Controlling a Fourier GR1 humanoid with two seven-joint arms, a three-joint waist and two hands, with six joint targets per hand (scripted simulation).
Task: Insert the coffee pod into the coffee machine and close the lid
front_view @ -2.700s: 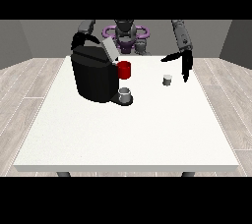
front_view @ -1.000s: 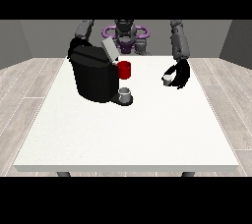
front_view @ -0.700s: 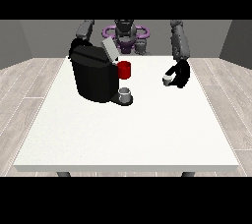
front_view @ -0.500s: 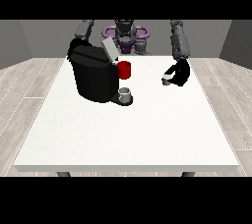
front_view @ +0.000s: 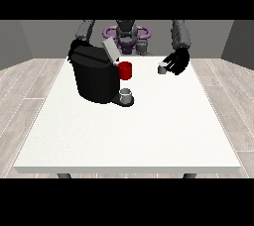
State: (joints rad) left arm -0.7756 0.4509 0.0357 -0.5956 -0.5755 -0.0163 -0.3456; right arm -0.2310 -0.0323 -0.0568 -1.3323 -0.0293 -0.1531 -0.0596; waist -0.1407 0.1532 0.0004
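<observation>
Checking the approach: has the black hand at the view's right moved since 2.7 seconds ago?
Yes. The black hand has come down and towards the black coffee machine, now beside the small grey pod.

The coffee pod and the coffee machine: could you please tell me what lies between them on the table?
In the front view, only bare white table lies between the coffee pod and the coffee machine.

The hand at the view's right (front_view: 177, 62) has its fingers curled around the small grey coffee pod (front_view: 161, 69), above the white table (front_view: 129, 136). Across from it, the black coffee machine (front_view: 94, 75) stands lid (front_view: 110, 50) up, a red part (front_view: 126, 70) on its front, a grey cup (front_view: 126, 95) below.
</observation>
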